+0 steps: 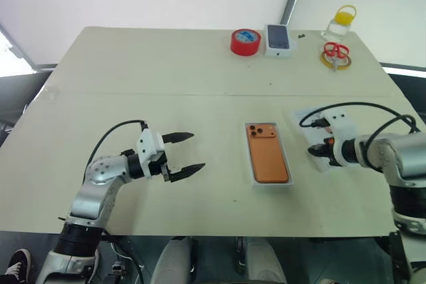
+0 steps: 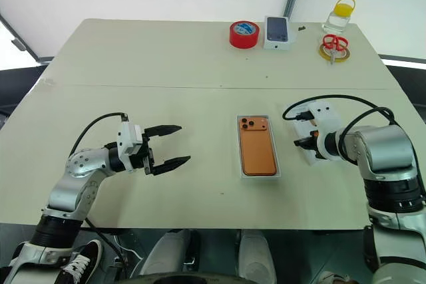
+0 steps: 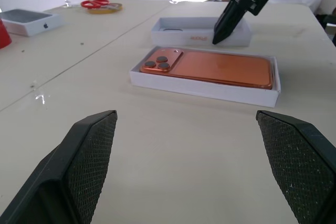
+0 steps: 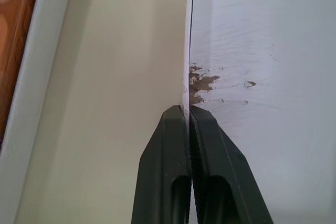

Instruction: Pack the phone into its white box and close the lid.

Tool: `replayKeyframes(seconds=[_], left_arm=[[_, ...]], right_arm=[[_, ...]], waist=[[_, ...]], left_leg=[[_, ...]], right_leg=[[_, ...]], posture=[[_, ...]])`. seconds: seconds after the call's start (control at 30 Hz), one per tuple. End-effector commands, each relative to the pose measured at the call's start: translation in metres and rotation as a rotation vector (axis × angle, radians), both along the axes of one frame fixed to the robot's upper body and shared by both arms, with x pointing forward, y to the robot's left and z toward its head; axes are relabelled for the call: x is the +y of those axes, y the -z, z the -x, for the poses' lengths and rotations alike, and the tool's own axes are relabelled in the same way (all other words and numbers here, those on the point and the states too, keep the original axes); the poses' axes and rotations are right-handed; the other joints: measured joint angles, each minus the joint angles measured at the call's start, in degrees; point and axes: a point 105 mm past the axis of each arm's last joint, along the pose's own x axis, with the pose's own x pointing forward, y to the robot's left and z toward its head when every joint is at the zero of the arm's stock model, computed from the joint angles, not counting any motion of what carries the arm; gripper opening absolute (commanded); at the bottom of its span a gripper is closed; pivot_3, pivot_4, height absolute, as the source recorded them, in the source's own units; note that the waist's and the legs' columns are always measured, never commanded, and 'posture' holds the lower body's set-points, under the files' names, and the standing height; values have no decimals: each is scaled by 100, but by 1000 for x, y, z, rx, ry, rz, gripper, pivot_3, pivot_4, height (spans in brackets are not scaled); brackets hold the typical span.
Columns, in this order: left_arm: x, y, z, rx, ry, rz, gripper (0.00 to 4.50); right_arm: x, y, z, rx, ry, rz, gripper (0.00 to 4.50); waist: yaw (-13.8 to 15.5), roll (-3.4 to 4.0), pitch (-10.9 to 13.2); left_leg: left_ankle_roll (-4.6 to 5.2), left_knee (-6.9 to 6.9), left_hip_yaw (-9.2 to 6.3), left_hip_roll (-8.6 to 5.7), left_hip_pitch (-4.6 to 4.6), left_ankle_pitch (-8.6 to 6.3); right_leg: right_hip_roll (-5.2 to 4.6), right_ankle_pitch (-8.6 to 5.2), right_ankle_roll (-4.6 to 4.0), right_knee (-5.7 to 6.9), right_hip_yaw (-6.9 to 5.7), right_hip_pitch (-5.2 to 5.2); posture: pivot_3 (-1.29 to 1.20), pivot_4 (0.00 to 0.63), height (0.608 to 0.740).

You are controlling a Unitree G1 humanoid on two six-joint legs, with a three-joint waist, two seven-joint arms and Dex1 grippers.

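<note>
The orange phone [image 1: 267, 153] lies back up, camera lenses toward the far side, inside the white box [image 1: 248, 157] at the middle of the table. Just right of the box lies the lid [image 3: 178, 38], open side up. My right gripper [image 4: 187, 111] points down at it and is shut on the lid's thin left wall, with the lid's white inner face [image 4: 262, 51] beside the fingers. My left gripper [image 1: 198, 150] hovers open and level left of the box, pointing toward it, with nothing between its fingers.
Along the far edge stand a red tape roll [image 1: 245, 41], a small white carton with a phone picture [image 1: 279, 39], red scissors [image 1: 336, 51] on a yellow ring, and a bottle with a yellow cap [image 1: 341, 21]. Bare tabletop separates my left gripper from the box.
</note>
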Motion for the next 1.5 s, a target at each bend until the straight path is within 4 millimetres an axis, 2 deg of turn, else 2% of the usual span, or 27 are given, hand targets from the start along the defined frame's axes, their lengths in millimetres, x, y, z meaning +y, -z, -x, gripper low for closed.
replayKeyframes(seconds=[0.03, 0.17, 0.27, 0.37, 0.43, 0.5, 0.63, 0.73, 0.9, 1.17, 1.33, 1.5], left_arm=[[-1, -6, -2, 37, 18, 39, 3681], [-2, -13, -12, 21, -25, 59, 1620], [0, -15, -21, 16, -69, 70, 136], [3, -17, -29, -1, -112, 72, 59], [0, -19, -33, -31, -134, 68, 59], [-5, -22, -35, -41, -138, 74, 59], [-10, -21, -32, -40, -120, 76, 59], [-12, -22, -32, -39, -122, 82, 59], [-24, -19, -30, -38, -98, 95, 59], [-61, -4, -26, 19, -47, 127, 59], [-74, 11, -30, 65, -53, 116, 59], [-82, 12, -38, 73, -52, 131, 59]], right_arm=[[16, -48, -19, -245, -44, -130, 0], [52, -72, -15, -365, -153, -355, 0], [71, -83, -7, -391, -208, -508, 0], [93, -82, 9, -348, -290, -672, 0], [105, -74, 26, -308, -369, -764, 0], [116, -70, 44, -277, -450, -933, 0], [128, -63, 77, -166, -557, -1095, 0], [129, -56, 93, -40, -498, -1180, 0], [137, -44, 100, 20, -460, -1170, 0], [140, -24, 63, 62, -216, -1111, 0], [126, 2, 58, 152, -108, -1015, 0], [118, -12, 47, 78, -79, -1048, 0]], waist=[[11, 12, 6], [53, 12, 6], [55, 12, 6], [42, 14, 5], [47, 15, 4], [57, 14, 4], [29, 21, 6], [29, 24, 8], [-15, 24, 7], [53, 20, 6], [63, 16, 2], [70, 15, -3]], left_leg=[[0, 0, 0, 0, -2, 0], [1, -7, -3, 0, -1, 0], [2, -7, -5, -3, -6, -1], [4, -7, -5, -6, -5, -2], [5, -9, -6, -5, -5, -3], [5, -14, -14, -5, -5, -3], [5, -13, -10, -8, -4, -3], [6, -15, -9, -7, -1, -4], [7, -9, 1, 1, 3, -3], [7, -5, 1, 3, -2, -4], [12, -4, 1, -3, -5, -6], [15, -2, -1, 0, -2, -6]], right_leg=[[1, 1, 1, 2, 0, -1], [3, 1, 3, 4, -2, -2], [1, 2, 3, 4, -2, -2], [-1, 2, 3, 4, -1, -1], [-1, 2, 3, 5, -2, -4], [-1, 2, 2, 4, -6, -1], [-5, 3, 2, 2, 0, -1], [-8, 1, 1, 1, 1, 1], [-2, -1, 4, -3, 4, 3], [1, -1, 5, -7, 2, 4], [-5, -2, 5, -11, 3, 7], [-3, -3, 3, -10, 1, 10]], posture=[[0, 150, 740], [0, 150, 740], [0, 150, 740], [0, 150, 740], [0, 150, 740], [0, 150, 740], [0, 150, 740], [0, 150, 740], [0, 150, 740], [0, 150, 740], [0, 150, 740], [0, 150, 740]])
